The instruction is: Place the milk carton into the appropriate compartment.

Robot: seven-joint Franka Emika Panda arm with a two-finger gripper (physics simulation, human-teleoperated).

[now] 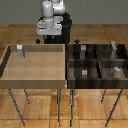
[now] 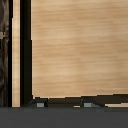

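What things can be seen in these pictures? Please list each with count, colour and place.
carton: 1, whitish-grey, upright in the light tray's far corner, exterior view's left
light tray: 1, pale wood, exterior view's left
dark tray: 1, dark wood with dividers, exterior view's right
grey objects: about four, in the dark tray's compartments
legs: several, thin grey, under both trays
floor: brown wood
arm: 1, white, behind the trays
gripper: 1, fingertips apart

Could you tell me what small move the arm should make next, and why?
Probably swing the end effector toward the exterior view's left, to above the carton. The carton stands upright and untouched in the light tray's far corner, while the end effector hangs behind the tray's back wall holding nothing; the wrist view shows only bare wood.
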